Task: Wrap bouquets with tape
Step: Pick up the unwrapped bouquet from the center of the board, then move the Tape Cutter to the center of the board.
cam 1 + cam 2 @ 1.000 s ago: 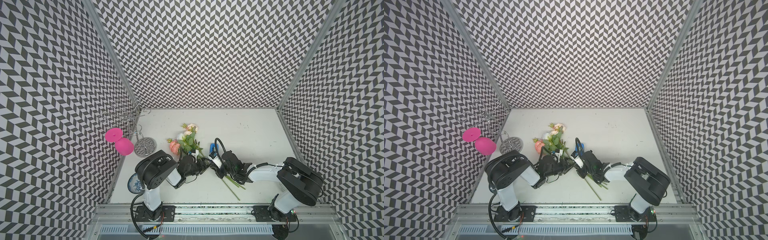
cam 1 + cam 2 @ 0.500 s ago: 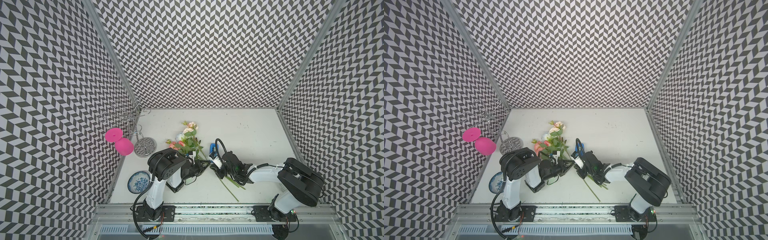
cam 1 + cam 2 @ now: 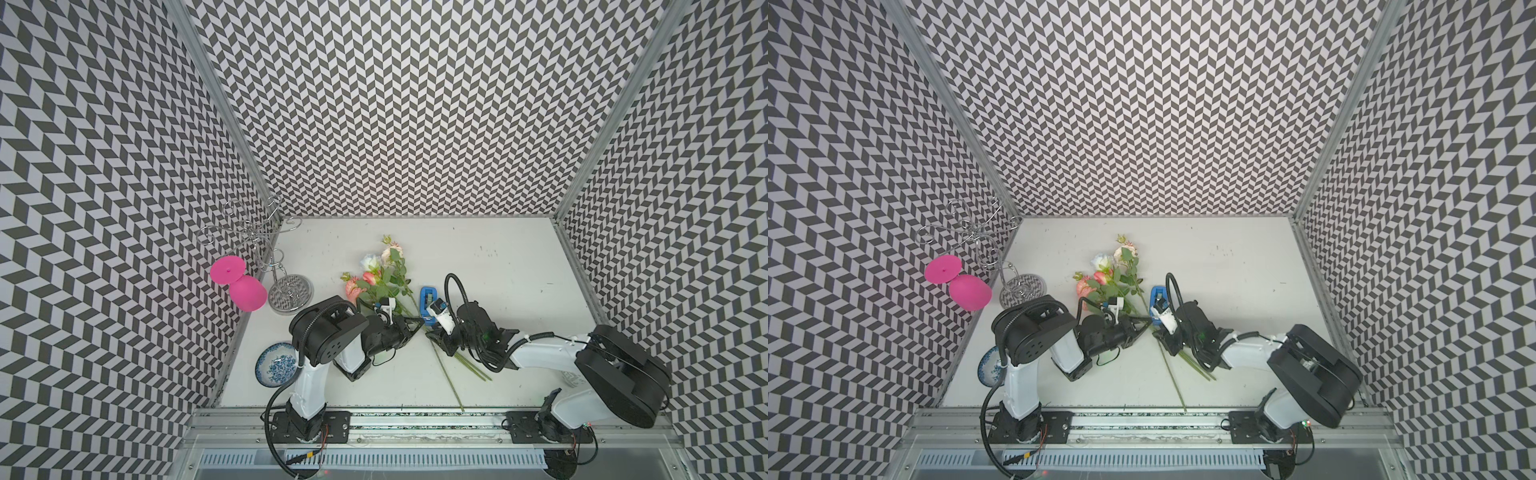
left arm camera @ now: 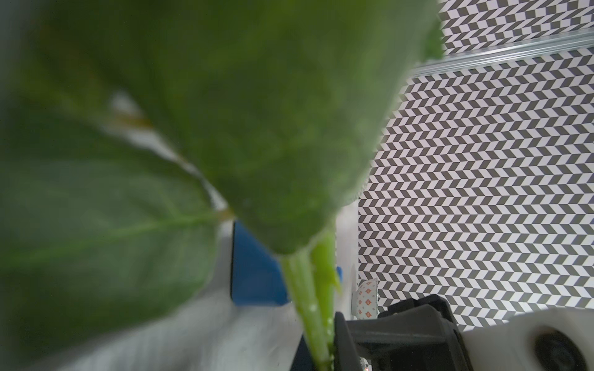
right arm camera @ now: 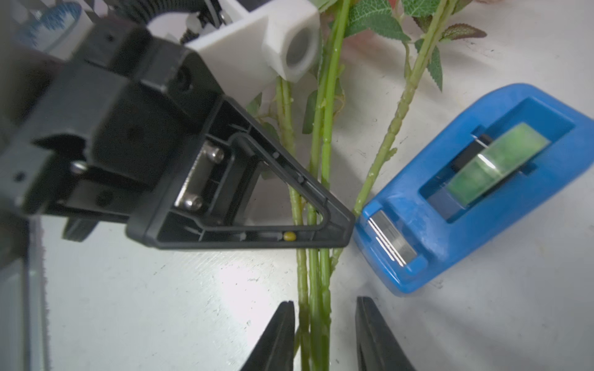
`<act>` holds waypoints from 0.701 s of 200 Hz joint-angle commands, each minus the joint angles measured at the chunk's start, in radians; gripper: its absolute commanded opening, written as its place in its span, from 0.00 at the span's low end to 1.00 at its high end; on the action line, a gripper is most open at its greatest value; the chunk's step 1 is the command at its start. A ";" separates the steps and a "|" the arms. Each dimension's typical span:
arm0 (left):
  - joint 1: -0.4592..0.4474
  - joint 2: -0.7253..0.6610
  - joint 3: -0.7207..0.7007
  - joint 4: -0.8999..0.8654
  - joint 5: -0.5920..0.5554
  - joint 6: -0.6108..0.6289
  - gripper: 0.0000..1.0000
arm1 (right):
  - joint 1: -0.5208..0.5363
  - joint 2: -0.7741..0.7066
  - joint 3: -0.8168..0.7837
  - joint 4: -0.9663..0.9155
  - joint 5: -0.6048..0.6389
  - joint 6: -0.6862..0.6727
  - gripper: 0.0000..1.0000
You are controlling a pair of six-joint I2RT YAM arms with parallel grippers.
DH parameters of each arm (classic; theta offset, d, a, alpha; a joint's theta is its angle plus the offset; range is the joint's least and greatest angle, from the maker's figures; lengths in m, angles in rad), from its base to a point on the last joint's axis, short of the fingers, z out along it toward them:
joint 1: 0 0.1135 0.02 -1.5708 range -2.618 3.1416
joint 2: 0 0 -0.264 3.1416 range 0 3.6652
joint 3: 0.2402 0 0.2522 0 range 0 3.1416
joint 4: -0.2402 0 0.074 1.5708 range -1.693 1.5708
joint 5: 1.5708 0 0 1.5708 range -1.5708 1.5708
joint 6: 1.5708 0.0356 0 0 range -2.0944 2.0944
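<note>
The bouquets (image 3: 376,274) lie mid-table in both top views, blooms toward the back and long green stems (image 3: 1173,374) running to the front edge. My left gripper (image 3: 419,326) is shut across the bunched stems (image 5: 316,180), its black fingers (image 5: 334,236) pinching them next to the blue tape dispenser (image 5: 414,237). My right gripper (image 5: 324,302) is open, one jaw on each side of the same stems, with a gap on one side. In the left wrist view a blurred leaf (image 4: 225,112) fills most of the picture. The tape (image 3: 428,296) stands just behind both grippers.
A pink goblet (image 3: 245,286) hangs on a wire rack (image 3: 289,293) at the left wall. A blue-patterned dish (image 3: 276,368) sits by the left arm's base. A small patterned cup (image 4: 366,298) stands near the right arm. The front rail (image 3: 415,415) borders the table.
My left gripper has closed on the stems and its arm has swung right, uncovering the dish. My right gripper has opened off the stems. The blooms shifted slightly.
</note>
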 commanded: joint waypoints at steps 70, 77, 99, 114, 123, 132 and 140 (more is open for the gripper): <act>-0.007 -0.054 0.010 -0.070 -0.015 0.044 0.00 | -0.121 0.043 0.019 0.082 -0.090 0.175 0.30; -0.009 -0.072 0.008 -0.100 -0.024 0.052 0.00 | -0.122 0.057 0.027 0.081 -0.117 0.177 0.30; -0.012 -0.116 -0.001 -0.179 -0.050 0.061 0.00 | -0.114 0.063 0.029 0.090 -0.171 0.173 0.31; -0.010 -0.133 -0.015 -0.208 -0.065 0.053 0.00 | -0.113 0.052 0.024 0.091 -0.201 0.168 0.31; -0.006 -0.132 -0.012 -0.237 -0.064 0.049 0.00 | -0.114 0.055 0.025 0.085 -0.208 0.166 0.31; -0.003 -0.123 -0.007 -0.256 -0.060 0.043 0.00 | -0.116 0.059 0.023 0.077 -0.188 0.167 0.31; 0.000 -0.112 0.000 -0.273 -0.050 0.039 0.00 | -0.120 0.065 0.019 0.083 -0.174 0.170 0.30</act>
